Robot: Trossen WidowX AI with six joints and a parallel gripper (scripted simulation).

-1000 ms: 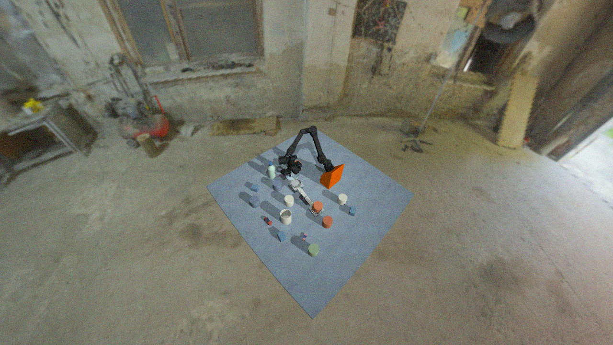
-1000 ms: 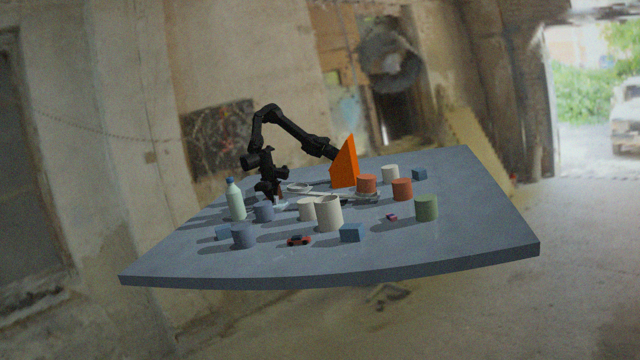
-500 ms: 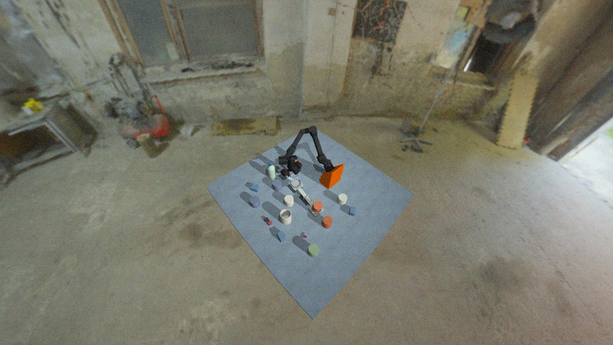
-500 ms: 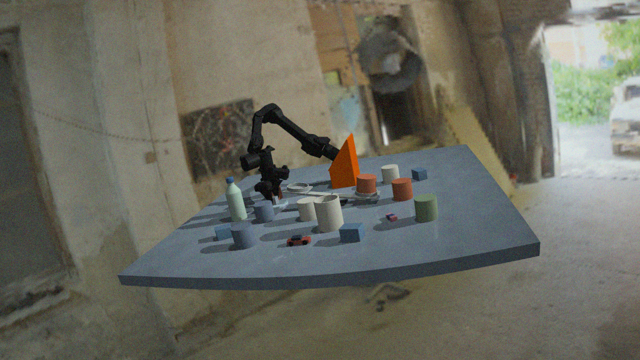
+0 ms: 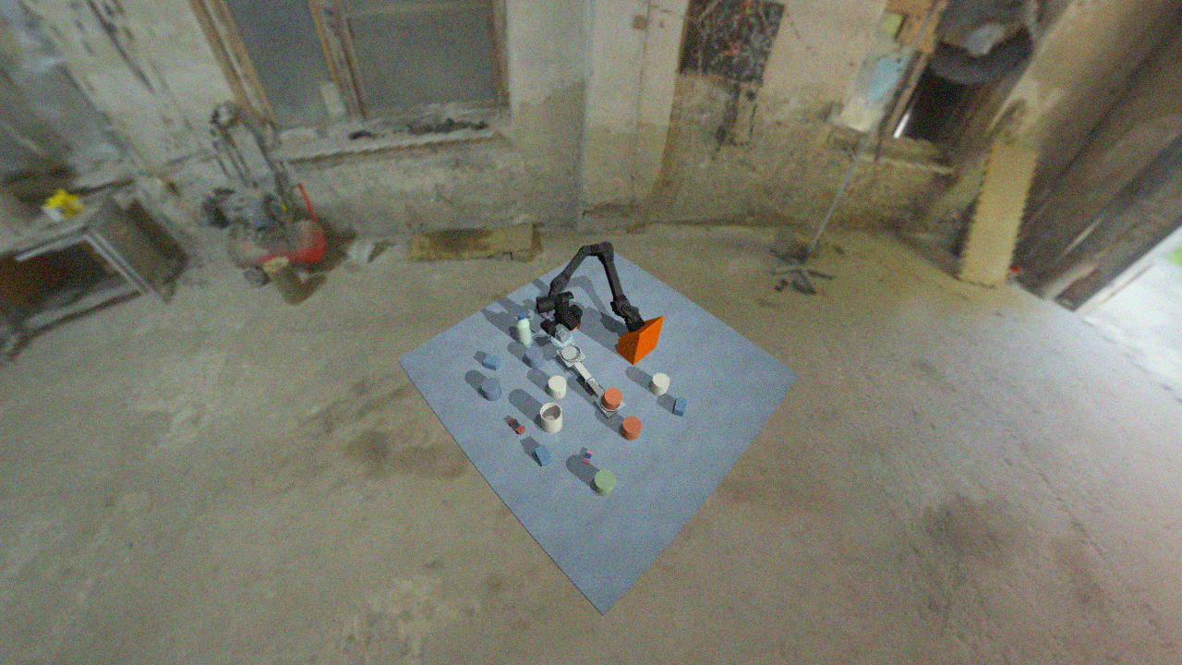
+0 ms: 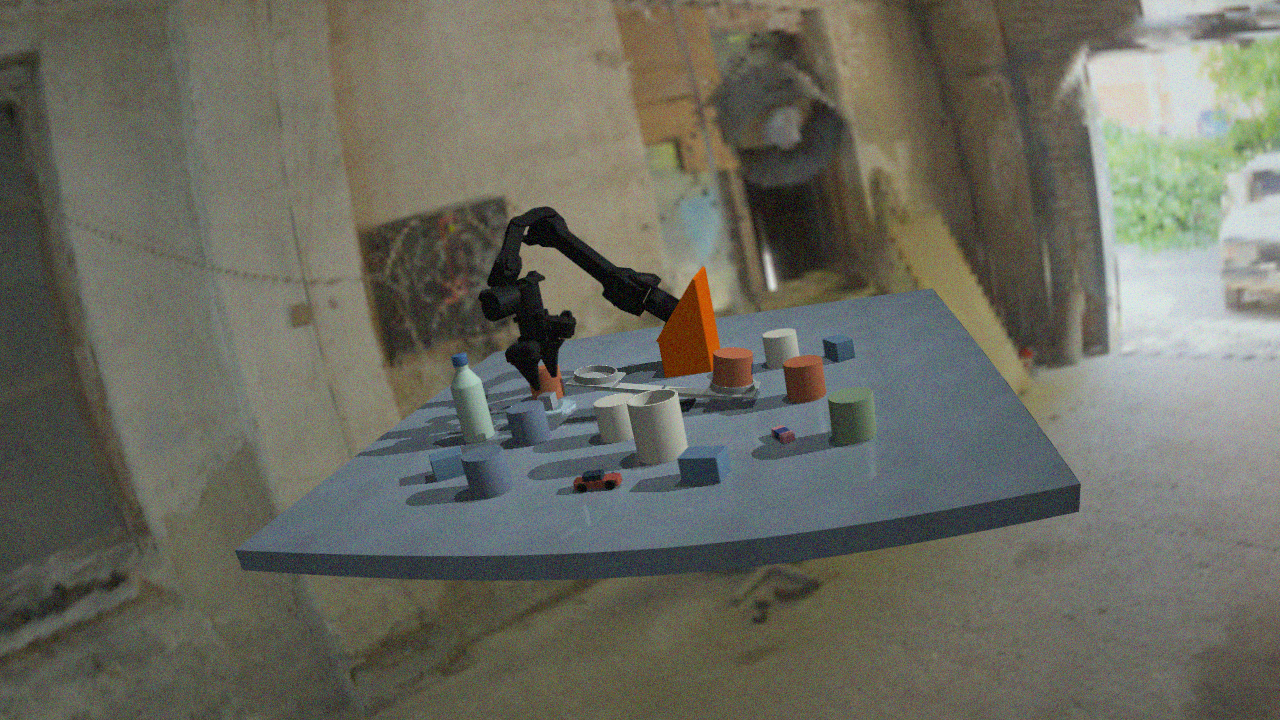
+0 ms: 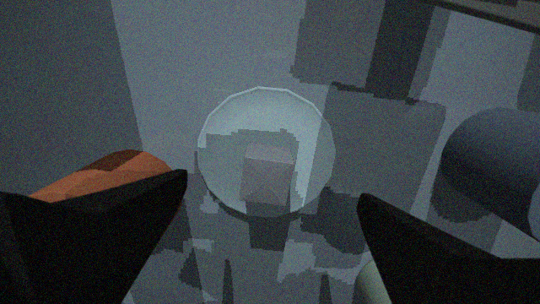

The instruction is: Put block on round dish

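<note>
My gripper [image 5: 562, 332] [image 6: 547, 381] [image 7: 274, 190] is open, low over the round dish. The pale pinkish-grey block [image 6: 547, 401] [image 7: 267, 177] lies between the spread fingers without being held and appears to rest on the pale glassy dish [image 6: 566, 407] [image 7: 270, 110], toward its near rim. An orange cup [image 6: 537, 391] [image 7: 145, 164] is beside the dish, partly hidden by a finger, and not above it. The other orange cup [image 5: 611, 398] [image 6: 733, 368] stands on one end of the balance [image 5: 583, 373] [image 6: 640, 386]. The balance's other pan [image 5: 571, 354] [image 6: 595, 373] bears no cup.
A blue-grey cup [image 5: 535, 356] [image 6: 528, 422] [image 7: 489, 165] and a pale green bottle [image 5: 524, 331] [image 6: 470, 402] stand near the dish. An orange wedge [image 5: 640, 340] [image 6: 689, 335] stands by the arm. Several cups, blue blocks and a red toy car [image 5: 516, 426] [image 6: 597, 481] are farther off.
</note>
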